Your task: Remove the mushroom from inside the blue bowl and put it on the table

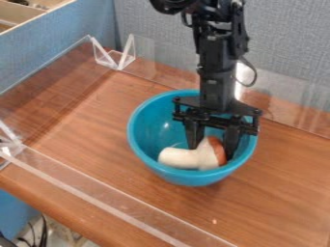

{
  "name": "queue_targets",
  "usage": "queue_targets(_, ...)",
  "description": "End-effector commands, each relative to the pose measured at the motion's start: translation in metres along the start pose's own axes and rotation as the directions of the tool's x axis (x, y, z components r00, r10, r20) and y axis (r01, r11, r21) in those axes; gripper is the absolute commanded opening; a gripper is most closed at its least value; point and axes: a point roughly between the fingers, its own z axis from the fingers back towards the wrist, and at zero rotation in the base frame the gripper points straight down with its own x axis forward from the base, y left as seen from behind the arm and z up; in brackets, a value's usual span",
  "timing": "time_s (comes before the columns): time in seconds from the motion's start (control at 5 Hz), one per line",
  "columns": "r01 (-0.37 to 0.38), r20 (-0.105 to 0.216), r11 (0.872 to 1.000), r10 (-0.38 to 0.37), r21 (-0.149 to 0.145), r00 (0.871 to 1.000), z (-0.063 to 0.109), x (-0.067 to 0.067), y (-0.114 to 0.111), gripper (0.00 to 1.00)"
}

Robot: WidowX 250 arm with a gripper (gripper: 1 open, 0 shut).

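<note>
**Lifting the Mushroom Clear of the Bowl**

The arm reaches straight down into the blue bowl, which sits near the middle of the counter. The tool points downward, its two dark fingers spread to either side of the mushroom. The mushroom lies on its side at the bottom of the bowl, cream stem toward the left of the view, reddish cap tucked under the tool on the right. The fingers stand close about the cap end. From this angle the grip looks closed on the mushroom, though the contact points themselves are hidden behind the tool body.

Procedure for the step in hand, as judged from this view:

1. Confirm the hold. The cap is rounded and smooth, so a grip there may slip. Pressure is best applied where cap meets stem.
2. Raise vertically. The bowl is deep and its walls curve inward near the base. A sideways pull would likely drag the stem against the wall and tip or slide the bowl.
3. Clear the rim fully before any lateral travel. The stem sticks out to one side and could catch the edge.
4. Carry to a bare patch of counter well apart from the bowl and from the clear side walls.
5. Lower until the mushroom rests on the wood, then release.
</note>
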Motion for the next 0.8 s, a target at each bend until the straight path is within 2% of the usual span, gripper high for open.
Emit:
queue_targets(0.0, 0.013, 0.060, 1.000, -0.011, -0.019, 0.998, 0.018, 0.001, -0.002, 0.00)
queue_targets(0.6, 0.014, 0.069, 1.000, -0.012, -0.024, 0.998, 0.034, -0.002, 0.004, 0.00)
